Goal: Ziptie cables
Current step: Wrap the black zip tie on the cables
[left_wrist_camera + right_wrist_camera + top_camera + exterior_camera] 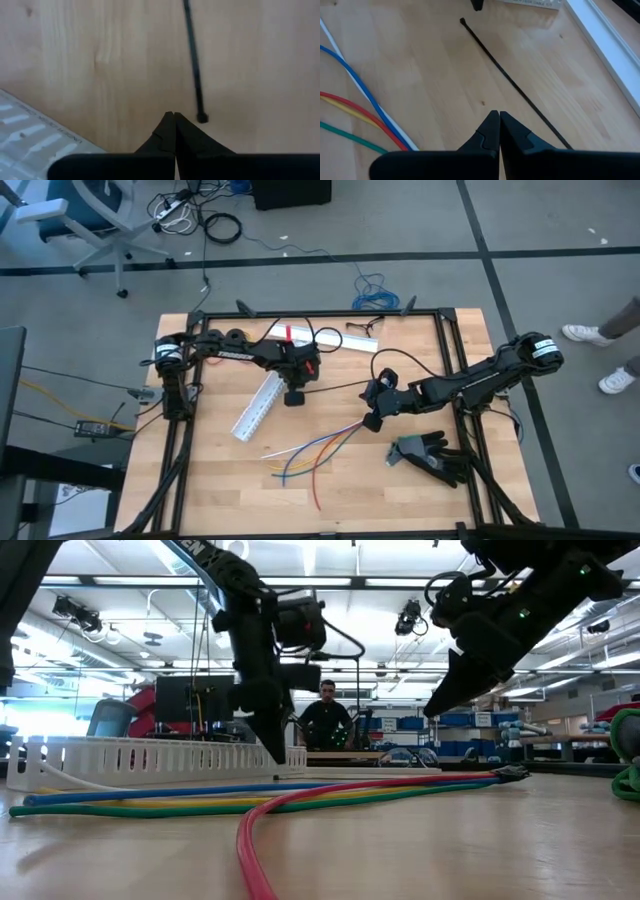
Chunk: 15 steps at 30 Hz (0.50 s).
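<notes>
The cables [310, 452], thin blue, red, yellow, green and white wires, lie on the wooden table, fanned toward the left and gathered at their right end [505, 774]. The ziptie [510, 80], a thin black strap, lies flat on the table between the two arms. Its head end [202, 118] is just beside my left gripper [172, 116], which points steeply down, shut and with nothing between its fingers. That gripper's tips [278, 755] hang a little above the table. My right gripper [499, 116] is shut too and hangs above the cables' gathered end, between the cables [365, 110] and the ziptie.
A white slotted duct [258, 405] lies on the table just left of my left gripper. A second white duct [330, 338] lies near the far edge. A black glove [435, 455] lies near the right front. A person [328, 715] stands beyond the table.
</notes>
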### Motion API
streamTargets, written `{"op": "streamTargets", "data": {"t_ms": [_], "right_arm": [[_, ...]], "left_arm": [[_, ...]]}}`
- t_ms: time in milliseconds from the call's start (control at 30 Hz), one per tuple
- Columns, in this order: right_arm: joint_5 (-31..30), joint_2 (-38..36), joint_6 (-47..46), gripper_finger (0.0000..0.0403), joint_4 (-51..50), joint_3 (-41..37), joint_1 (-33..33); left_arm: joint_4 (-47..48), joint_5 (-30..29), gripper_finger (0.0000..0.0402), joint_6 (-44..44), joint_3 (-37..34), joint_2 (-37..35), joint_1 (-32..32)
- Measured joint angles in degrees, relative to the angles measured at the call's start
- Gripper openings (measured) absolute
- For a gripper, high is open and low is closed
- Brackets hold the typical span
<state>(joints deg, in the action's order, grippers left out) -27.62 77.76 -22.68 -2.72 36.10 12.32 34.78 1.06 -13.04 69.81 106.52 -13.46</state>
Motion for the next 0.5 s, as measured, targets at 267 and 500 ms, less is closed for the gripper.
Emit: {"op": "streamTargets", "data": {"t_ms": [267, 500], "right_arm": [[0.0, 0.0, 0.4, 0.0, 0.2, 0.0, -0.1], [0.0, 0.0, 0.4, 0.0, 0.2, 0.0, -0.1]], "left_arm": [[0.3, 0.1, 0.0012, 3.1, 0.6, 0.0, 1.0], [0.9, 5.3, 0.0053, 6.1, 0.4, 0.0, 1.1]]}}
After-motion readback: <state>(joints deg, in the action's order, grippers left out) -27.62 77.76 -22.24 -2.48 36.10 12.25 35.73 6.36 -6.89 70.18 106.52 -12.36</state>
